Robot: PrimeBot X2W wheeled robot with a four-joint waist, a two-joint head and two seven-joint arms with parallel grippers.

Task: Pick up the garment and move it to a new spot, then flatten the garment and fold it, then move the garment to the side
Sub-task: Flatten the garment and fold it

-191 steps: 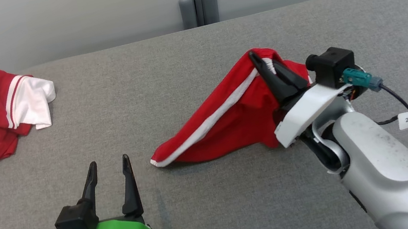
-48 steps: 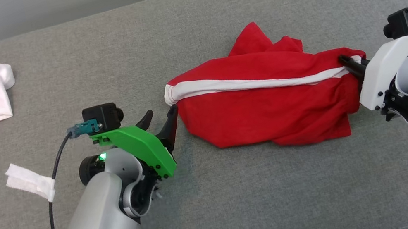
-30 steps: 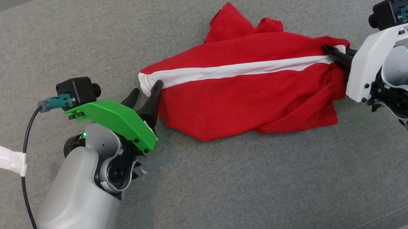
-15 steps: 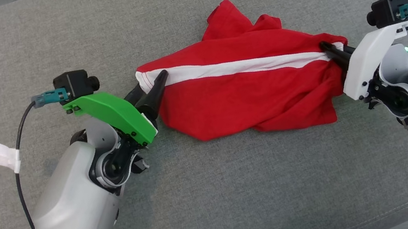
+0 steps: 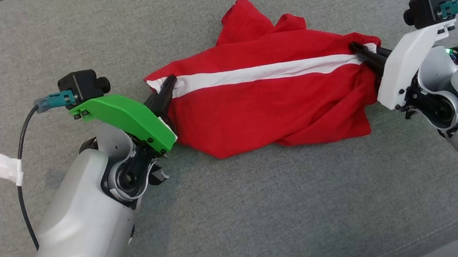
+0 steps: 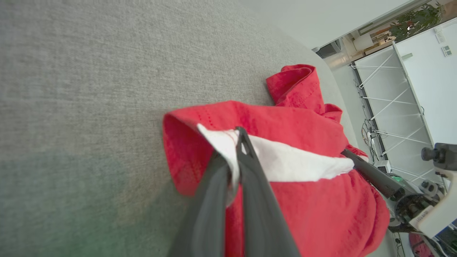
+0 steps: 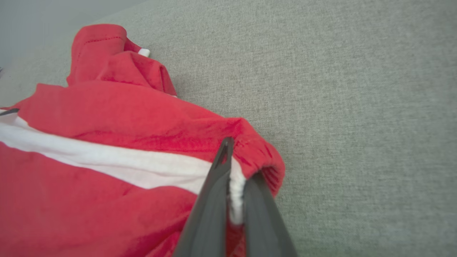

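Since both ends of the white stripe (image 5: pixel 266 73) are pinched, the red shorts (image 5: pixel 272 106) lie pulled long in the middle of the grey cloth top (image 5: pixel 245 220). The left gripper (image 5: pixel 167 91) is clamped on the hem end and the right gripper (image 5: pixel 360 52) is clamped on the bunchy waist end. To do this well, I think both arms should lift together at the same speed, holding the stripe tight without yanking, so the crumpled part behind hangs loose and no end slips out.
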